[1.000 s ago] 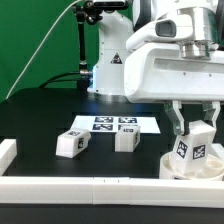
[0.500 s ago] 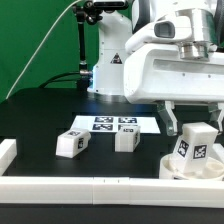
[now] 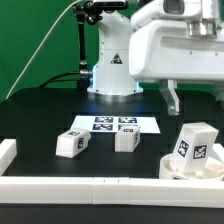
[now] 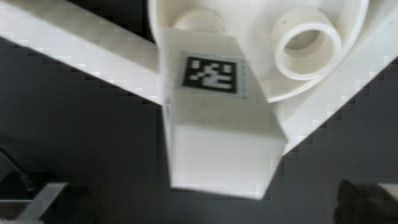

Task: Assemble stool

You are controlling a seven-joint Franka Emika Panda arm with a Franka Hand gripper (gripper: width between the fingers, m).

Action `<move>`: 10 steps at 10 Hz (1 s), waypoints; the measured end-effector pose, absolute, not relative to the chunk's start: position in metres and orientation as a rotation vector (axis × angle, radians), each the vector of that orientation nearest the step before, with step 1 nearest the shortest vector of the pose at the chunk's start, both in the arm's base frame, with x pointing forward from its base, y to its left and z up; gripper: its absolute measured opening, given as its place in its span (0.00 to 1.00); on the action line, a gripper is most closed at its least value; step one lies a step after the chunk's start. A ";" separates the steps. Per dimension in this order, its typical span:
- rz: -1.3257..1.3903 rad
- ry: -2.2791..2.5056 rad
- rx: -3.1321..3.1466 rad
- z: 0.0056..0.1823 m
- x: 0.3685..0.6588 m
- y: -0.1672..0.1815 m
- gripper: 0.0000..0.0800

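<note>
The round white seat [image 3: 176, 170] lies at the exterior view's right, against the front rail. A white block leg [image 3: 195, 147] with a tag stands upright in it. My gripper [image 3: 197, 100] hangs open above that leg, not touching it; only one finger [image 3: 172, 98] shows clearly. In the wrist view the leg [image 4: 222, 110] rises from the seat [image 4: 267, 25] beside a round socket [image 4: 311, 42]. The dark fingertips [image 4: 32, 200] sit wide on either side of it. Two more legs [image 3: 72, 142] [image 3: 126, 139] lie loose on the black table.
The marker board [image 3: 115, 124] lies flat behind the two loose legs. A long white rail [image 3: 90, 188] runs along the front edge and a short one [image 3: 6, 150] stands at the exterior view's left. The robot base [image 3: 112, 70] stands at the back.
The gripper has let go of the leg standing in the seat, opened, and risen straight up. The leg has stayed upright in place.
</note>
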State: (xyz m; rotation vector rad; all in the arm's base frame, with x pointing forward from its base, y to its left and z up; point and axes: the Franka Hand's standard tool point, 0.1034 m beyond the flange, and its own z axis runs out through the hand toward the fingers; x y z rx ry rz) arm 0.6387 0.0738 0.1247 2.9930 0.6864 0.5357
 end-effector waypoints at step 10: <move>0.166 0.737 3.056 0.119 0.631 0.089 0.81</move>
